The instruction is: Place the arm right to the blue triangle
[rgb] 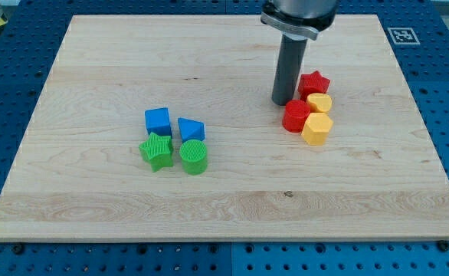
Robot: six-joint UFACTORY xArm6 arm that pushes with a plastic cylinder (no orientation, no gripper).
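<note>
The blue triangle (191, 129) lies left of the board's middle, with a blue cube (158, 121) just to its left. A green star (156, 151) and a green cylinder (194, 156) sit right below them. My tip (283, 102) stands well to the view's right of the blue triangle, touching or nearly touching a red cylinder (296, 116) and close to a red star (313, 83).
Two yellow blocks (319, 103) (317, 129) sit to the right of the red ones, forming a tight cluster. The wooden board (224, 207) lies on a blue perforated table. A marker tag (402, 35) is at the board's top right corner.
</note>
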